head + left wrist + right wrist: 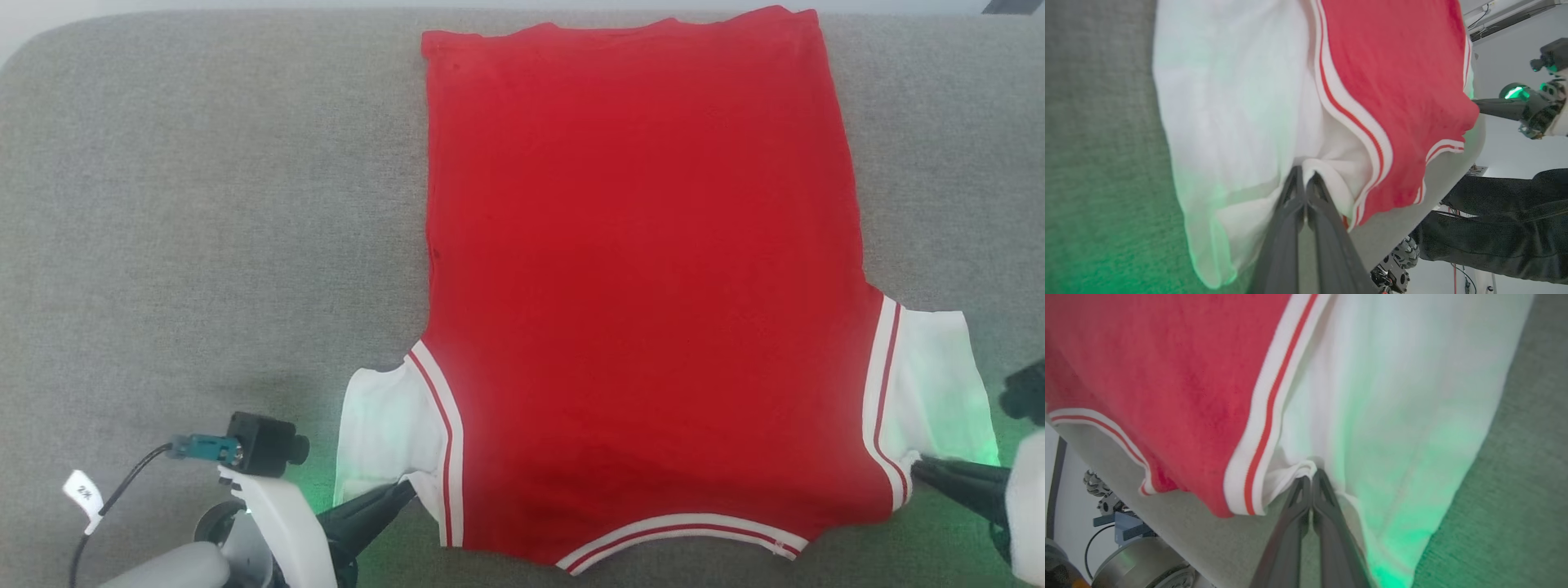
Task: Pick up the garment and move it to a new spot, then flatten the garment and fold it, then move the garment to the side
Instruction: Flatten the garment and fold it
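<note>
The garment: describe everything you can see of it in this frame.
The garment is a small red jersey of soft knit-looking cloth, lying flat and plain side up on the grey padded surface. Hem points away from the robot, neckline toward it. Short white sleeves spread out each side, joined by white-red striped trim, which also edges the neck. The left pincer and right pincer, both shut, pinch the sleeves' near edges by the shoulders.

Looking steeply down from head cam, fairly high, onto whole garment (pixel 645 286) on grey surface (pixel 204 204), plus v. close low shots from L/R wrist cams along left tool (pixel 1304 175) and right tool (pixel 1311 477), each at one white sleeve (pixel 1229 102), w/ striped neck trim (pixel 682 527) shared by all three.
</note>
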{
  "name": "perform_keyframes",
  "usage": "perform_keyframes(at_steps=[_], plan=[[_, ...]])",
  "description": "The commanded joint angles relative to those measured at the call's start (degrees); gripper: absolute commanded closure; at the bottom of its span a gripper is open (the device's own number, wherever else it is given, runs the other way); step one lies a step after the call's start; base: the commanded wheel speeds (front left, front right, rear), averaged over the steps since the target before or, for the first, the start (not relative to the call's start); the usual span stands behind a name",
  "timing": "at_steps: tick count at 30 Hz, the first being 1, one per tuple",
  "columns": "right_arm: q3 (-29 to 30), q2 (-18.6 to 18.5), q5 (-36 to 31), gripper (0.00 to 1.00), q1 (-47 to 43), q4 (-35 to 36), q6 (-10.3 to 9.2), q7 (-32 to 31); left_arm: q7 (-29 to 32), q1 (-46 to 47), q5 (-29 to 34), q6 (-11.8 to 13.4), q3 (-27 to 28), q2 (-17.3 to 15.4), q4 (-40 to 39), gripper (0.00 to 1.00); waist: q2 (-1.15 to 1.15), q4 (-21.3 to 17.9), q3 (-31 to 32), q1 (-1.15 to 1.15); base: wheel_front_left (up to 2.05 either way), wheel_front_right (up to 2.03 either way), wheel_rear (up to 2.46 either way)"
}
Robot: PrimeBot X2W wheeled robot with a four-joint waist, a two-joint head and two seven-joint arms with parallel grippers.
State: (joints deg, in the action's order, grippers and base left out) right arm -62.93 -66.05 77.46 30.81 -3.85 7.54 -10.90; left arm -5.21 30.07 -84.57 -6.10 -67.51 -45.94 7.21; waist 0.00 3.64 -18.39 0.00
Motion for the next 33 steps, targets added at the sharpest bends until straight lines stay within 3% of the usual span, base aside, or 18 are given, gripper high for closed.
perform_keyframes(at_steps=[1, 3, 4, 5, 6, 7, 12, 17, 20, 24, 31, 33], plan=[[-0.3, 1.8, -1.5, 1.00, 0.4, -2.1, -0.13, -0.9, 0.0, 0.6, 0.9, -0.1, -0.5, 0.9, 1.5, 1.00, 0.00, 0.0, -0.2, 0.00, 0.00, 0.00, 0.00], [-0.1, 4.0, -3.3, 1.00, 0.6, -4.2, -0.17, -0.8, -0.2, 0.7, 1.3, -0.4, -0.7, 1.8, 3.2, 1.00, 0.00, 0.0, -0.4, 0.00, 0.00, 0.00, 0.00], [0.2, 4.8, -3.9, 0.87, 0.5, -4.8, -0.17, -0.8, -0.3, 0.7, 1.5, -0.5, -0.8, 2.3, 3.9, 1.00, 0.00, 0.0, -0.5, 0.00, 0.00, 0.00, 0.00], [0.6, 5.4, -4.6, 0.67, 0.6, -5.1, -0.18, -0.5, -0.6, 0.7, 1.5, -0.5, -0.9, 2.6, 4.4, 1.00, 0.00, -0.1, -0.6, 0.00, 0.00, 0.00, 0.00], [1.1, 5.7, -4.9, 0.04, 0.6, -5.1, -0.18, -0.1, -0.8, 0.5, 1.4, -0.6, -0.8, 3.0, 4.9, 1.00, 0.00, -0.2, -0.6, 0.00, 0.00, 0.00, 0.00], [1.7, 5.5, -5.1, 0.00, 0.6, -4.8, -0.18, 0.1, -1.2, 0.3, 1.4, -0.6, -0.8, 3.1, 5.3, 1.00, 0.00, -0.3, -0.5, 0.00, 0.00, 0.00, 0.00], [5.3, 0.8, -6.2, 0.00, 1.2, 0.5, -0.12, -1.0, -2.9, -0.6, 2.0, -0.9, -1.0, 4.0, 5.9, 1.00, 0.00, -0.4, -0.2, 0.00, 0.00, 0.00, 0.00], [11.7, -7.1, -3.1, 0.00, 3.4, 8.3, -0.09, -3.5, -3.7, 0.7, 3.8, -1.1, -1.3, 5.2, 5.0, 1.00, 0.00, 0.9, -1.4, 0.00, 0.00, 0.00, 0.00], [16.4, -9.7, -3.3, 0.00, 7.1, 8.2, -0.09, -5.3, -3.9, 2.1, 5.4, -1.2, -1.4, 6.2, 4.4, 1.00, 0.00, 2.4, -2.9, 0.00, 0.00, 0.00, 0.00], [21.9, -6.1, -5.5, 0.00, 13.9, 2.5, -0.08, -9.4, -3.6, 4.3, 6.7, -1.2, -1.6, 7.9, 3.9, 1.00, 0.00, 4.9, -5.5, 0.00, 0.00, 0.00, 0.00], [25.2, 8.6, -17.4, 0.00, 30.6, -15.5, -0.09, -20.9, -3.4, 8.1, 8.7, -1.1, -1.9, 11.6, 5.0, 1.00, 0.00, 10.1, -11.2, 0.00, 0.00, 0.00, 0.00], [24.9, 10.5, -19.6, 0.00, 33.0, -18.3, -0.09, -22.7, -3.4, 8.5, 8.8, -1.1, -2.0, 12.0, 5.4, 1.00, 0.00, 10.7, -12.0, 0.00, 0.00, 0.00, 0.00]])
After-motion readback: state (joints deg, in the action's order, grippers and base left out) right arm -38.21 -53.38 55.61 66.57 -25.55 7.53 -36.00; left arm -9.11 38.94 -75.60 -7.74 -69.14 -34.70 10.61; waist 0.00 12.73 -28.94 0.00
